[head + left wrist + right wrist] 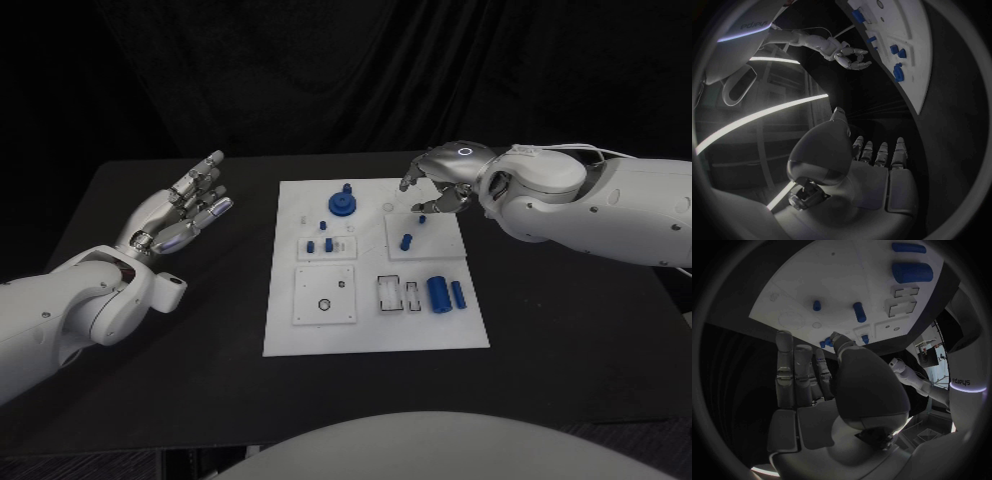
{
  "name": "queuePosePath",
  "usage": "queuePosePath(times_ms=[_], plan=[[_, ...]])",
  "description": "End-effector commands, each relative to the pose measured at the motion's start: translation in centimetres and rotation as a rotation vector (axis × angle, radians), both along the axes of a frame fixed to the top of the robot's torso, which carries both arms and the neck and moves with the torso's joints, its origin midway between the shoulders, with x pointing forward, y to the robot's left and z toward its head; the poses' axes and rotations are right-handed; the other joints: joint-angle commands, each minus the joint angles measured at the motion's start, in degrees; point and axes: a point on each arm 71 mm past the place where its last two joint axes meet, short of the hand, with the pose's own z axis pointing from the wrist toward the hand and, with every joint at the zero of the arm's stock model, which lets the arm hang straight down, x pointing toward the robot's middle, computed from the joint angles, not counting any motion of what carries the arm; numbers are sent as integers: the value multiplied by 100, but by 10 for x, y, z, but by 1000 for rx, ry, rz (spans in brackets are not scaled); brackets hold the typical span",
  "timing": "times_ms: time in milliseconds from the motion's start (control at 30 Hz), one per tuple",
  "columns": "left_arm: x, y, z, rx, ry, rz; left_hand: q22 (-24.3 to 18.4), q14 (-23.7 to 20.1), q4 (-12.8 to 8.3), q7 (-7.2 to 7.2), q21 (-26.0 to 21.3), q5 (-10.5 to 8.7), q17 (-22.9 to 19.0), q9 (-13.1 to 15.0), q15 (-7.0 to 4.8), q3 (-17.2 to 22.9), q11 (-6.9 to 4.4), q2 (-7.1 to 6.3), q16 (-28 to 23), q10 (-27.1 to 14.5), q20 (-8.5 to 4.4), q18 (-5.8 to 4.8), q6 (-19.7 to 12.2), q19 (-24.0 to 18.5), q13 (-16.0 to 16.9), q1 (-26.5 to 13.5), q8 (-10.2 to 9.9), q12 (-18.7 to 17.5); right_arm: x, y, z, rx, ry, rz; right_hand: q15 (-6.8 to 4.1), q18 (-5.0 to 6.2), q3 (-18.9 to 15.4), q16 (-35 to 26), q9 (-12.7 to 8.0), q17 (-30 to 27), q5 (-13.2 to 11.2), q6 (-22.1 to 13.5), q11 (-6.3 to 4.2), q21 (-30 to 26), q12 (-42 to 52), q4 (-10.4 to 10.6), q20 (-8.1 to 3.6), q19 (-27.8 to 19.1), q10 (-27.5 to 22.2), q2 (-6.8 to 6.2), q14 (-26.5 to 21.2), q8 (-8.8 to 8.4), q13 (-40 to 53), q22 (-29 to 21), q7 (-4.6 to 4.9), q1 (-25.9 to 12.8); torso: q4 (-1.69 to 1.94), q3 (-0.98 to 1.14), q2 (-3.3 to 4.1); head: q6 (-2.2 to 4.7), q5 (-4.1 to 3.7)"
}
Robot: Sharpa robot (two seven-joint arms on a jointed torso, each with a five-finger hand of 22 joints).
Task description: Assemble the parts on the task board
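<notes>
The task board point(375, 335) lies in the middle of the black bench point(188, 380), with blue parts point(343, 203) standing at its far end and two blue cylinders point(447, 294) lying near its right edge. The left hand point(185, 208) hangs over the bench left of the board, fingers straight and spread, holding nothing. The right hand point(443, 180) hovers above the board's far right corner, fingers loosely curled and apart, nothing between them.

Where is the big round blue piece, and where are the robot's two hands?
Big round blue piece point(342, 203): head view, on its round top.
Left hand point(185, 208): head view, on the palm, fingers spread.
Right hand point(441, 176): head view, on the back of the hand.
</notes>
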Motion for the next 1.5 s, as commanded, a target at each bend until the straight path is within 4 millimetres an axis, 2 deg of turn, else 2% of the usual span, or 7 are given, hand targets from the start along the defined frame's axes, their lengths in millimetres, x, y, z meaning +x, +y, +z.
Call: queuePosePath(times_ms=[33, 67, 267, 333, 567, 767, 1500], plan=[[-6, -5, 6, -218, -27, -57, -30, -1, 2, -409, -21, 88, -5, -28, 14, -62, -62, 63, -20, 1, 22, 98, -222, 2, -5, 68, -59, -19, -2, -1, -4, -28, 7, 9, -9, 7, -30, 27, -28, -39, 1, 70, -11, 30, -66, 77, -9, 74, 166, 12, 35, 10, -144, 22, 15, -8, 56, -69, -10, -1, -75], [-7, -5, 5, -227, -20, -56, -41, -1, 2, -501, -20, 112, -5, -43, 30, -80, -69, 88, -20, 1, 25, 96, -336, 6, -5, 89, -74, -19, -2, -2, -5, -27, 7, 10, -12, 2, -40, 38, -49, -58, 0, 117, -17, 35, -106, 98, -12, 99, 262, 19, 43, 19, -224, 34, 36, 10, 60, -71, -5, -1, -87], [-12, -7, 1, -271, 14, -62, -49, -1, 0, -454, -18, 204, -5, -38, 55, -91, -7, 126, -20, 1, 36, 95, -325, 13, -5, 130, -69, -19, -3, -5, -9, -31, 18, 7, -34, -17, -35, 106, -112, -88, -3, 306, -51, 118, -233, 103, -37, 204, 616, 60, 96, 47, -461, 95, 68, 81, 97, -143, 2, -1, -170], [-14, -8, 1, -279, 20, -66, -50, -1, -3, -433, -17, 214, -5, -35, 64, -95, 11, 127, -20, 1, 44, 94, -311, 14, -5, 145, -65, -19, -3, -6, -11, -34, 23, 3, -37, -20, -35, 106, -121, -97, -3, 312, -52, 128, -251, 101, -38, 214, 647, 63, 96, 42, -486, 103, 74, 87, 100, -145, 5, -1, -174], [-18, -12, 0, -300, 36, -88, -58, -1, -1, -364, -15, 279, -5, -32, 106, -116, 101, 134, -20, 1, 80, 92, -290, 23, -5, 203, -62, -19, -2, -12, -15, -39, 46, -19, -54, -27, 18, 113, -186, -145, -4, 324, -69, 144, -365, 0, -55, 261, 843, 112, 103, 6, -638, 144, 83, 192, 120, -201, 19, -1, -209], [-20, -16, 0, -312, 47, -106, -79, -1, -5, -269, -14, 467, -5, -31, 146, -126, 198, 150, -20, 1, 97, 91, -279, 29, -5, 297, -61, -19, -1, -15, -18, -38, 59, -32, -59, -32, 43, 134, -213, -150, -4, 329, -73, 152, -406, -52, -59, 279, 950, 131, 113, -4, -699, 164, 86, 223, 103, -199, 24, -1, -186], [-22, -21, -2, -322, 80, -138, -105, -1, -9, -37, -7, 582, -5, -20, 263, -142, 490, 174, -20, 1, 185, 80, -207, 47, -5, 485, -49, -19, -2, -24, -30, -29, 91, -65, -72, -50, 75, 268, -220, -138, -2, 544, -142, 207, -438, -26, -73, 378, 1539, 200, 183, 57, -838, 264, 151, 57, 102, -187, 16, -1, -166]])
